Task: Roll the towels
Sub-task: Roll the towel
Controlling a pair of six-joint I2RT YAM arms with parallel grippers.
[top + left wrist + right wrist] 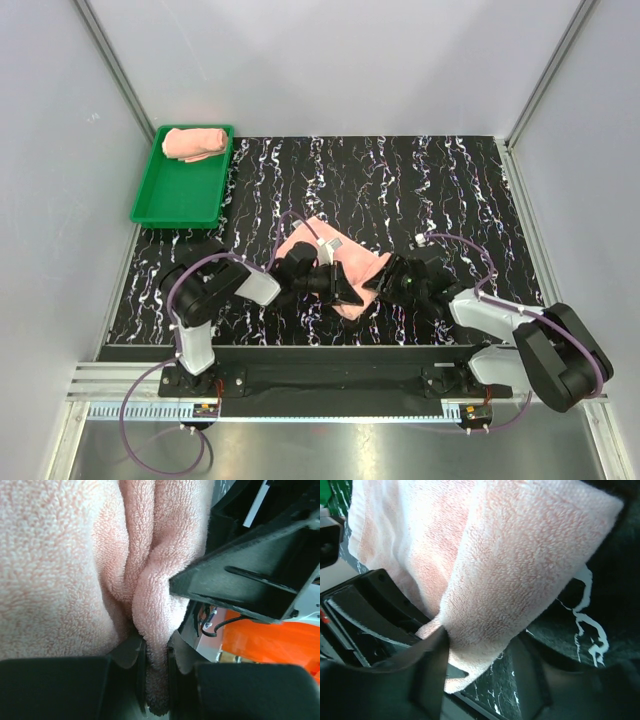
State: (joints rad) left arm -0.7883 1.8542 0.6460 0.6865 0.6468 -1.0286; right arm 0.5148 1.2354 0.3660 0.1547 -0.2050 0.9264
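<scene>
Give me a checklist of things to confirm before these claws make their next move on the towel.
1. Left claw pinches a towel fold: ok.
2. Right claw grips the towel's corner: not yet; table shows between towel and one finger.
3. Towel rolled: not ok, it lies loose.
4. Other towel rolled in the tray: ok.
5. Room left in tray: ok.

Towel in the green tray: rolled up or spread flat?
Rolled up. The towel lies as a compact bundle at the far end of the green tray, leaving most of its floor bare.
</scene>
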